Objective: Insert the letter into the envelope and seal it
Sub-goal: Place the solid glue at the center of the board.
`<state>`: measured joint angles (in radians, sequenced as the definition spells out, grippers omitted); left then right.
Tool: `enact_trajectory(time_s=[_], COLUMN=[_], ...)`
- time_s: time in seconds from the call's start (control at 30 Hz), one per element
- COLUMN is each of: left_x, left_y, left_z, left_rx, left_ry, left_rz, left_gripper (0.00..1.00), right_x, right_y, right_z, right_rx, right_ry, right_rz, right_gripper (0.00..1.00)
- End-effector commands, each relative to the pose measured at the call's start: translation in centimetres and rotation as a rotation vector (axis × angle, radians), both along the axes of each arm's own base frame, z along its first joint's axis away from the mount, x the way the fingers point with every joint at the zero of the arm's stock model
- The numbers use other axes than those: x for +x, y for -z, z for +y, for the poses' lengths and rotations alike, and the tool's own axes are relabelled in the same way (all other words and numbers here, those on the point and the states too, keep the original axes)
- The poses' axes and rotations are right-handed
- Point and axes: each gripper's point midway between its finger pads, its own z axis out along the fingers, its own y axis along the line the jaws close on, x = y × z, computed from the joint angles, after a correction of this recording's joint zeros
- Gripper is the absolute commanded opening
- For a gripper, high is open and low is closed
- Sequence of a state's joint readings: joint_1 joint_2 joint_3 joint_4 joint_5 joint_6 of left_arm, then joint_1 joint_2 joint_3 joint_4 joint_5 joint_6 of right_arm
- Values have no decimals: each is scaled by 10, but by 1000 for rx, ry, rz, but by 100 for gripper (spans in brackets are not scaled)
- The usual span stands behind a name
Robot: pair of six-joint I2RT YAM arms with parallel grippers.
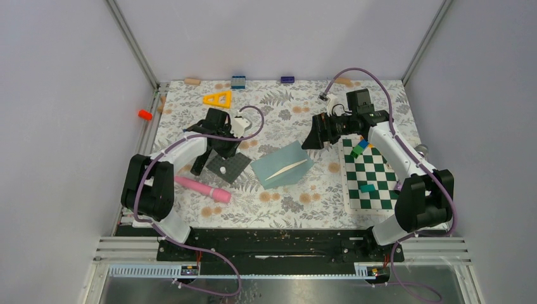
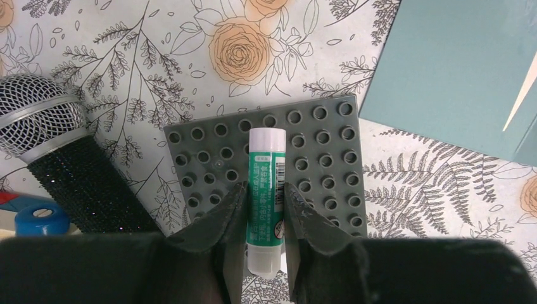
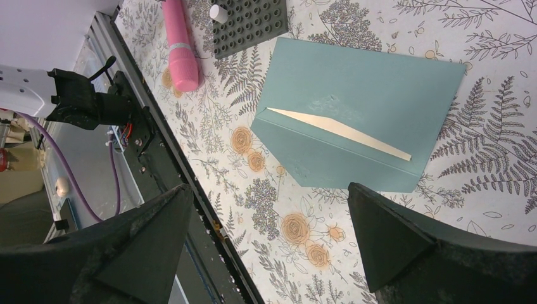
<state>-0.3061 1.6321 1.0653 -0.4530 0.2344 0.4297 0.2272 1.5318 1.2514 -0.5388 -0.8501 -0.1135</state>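
- Where the left gripper (image 2: 265,193) closes, its two dark fingers clamp a white-and-green glue stick (image 2: 266,158) by its sides. The label print is too small to read.
- The stick hangs over a grey studded baseplate (image 2: 323,164). Whether it touches the studs cannot be told, and the plate's near edge is hidden behind the fingers.
- Left of the plate lies a microphone (image 2: 44,114) with a silver mesh head and a black glitter handle, the handle's end cut off by the gripper body.
- A blue round cap (image 2: 41,218) shows only partly at the lower left.
- The right gripper (image 3: 269,190) stands wide apart and grasps nothing, hovering above the floral tablecloth (image 3: 494,190).
- The teal-grey envelope (image 3: 367,95) lies flat on the cloth between the two arms, just beside the baseplate.
- A thin cream strip (image 3: 342,130) shows along the envelope's fold. Whether it is the letter's edge or the flap's lining cannot be told.
- A pink cylinder (image 3: 179,50) lies near the table's front edge, its top cut off in the right wrist view.
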Motion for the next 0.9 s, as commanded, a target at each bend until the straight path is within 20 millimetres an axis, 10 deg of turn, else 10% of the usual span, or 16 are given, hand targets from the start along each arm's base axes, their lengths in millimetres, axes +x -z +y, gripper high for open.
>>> enact_trajectory(time_s=[0.0,0.37,0.87], left_x=[14,15,16], left_y=[-2,19,1], left_z=[4,11,8], left_rx=[26,77,50], left_ry=[-1,6,5], left_rz=[-63,-42,-64], left_gripper=[7,16,67], right_x=[-1,-6,-33], right_y=[-14,-20,-15], right_z=[0,-2,-3], right_rx=[22,20,-34], right_ry=[0,-3,-134], right_rz=[-40,-74,-179], right_gripper=[100,100,100])
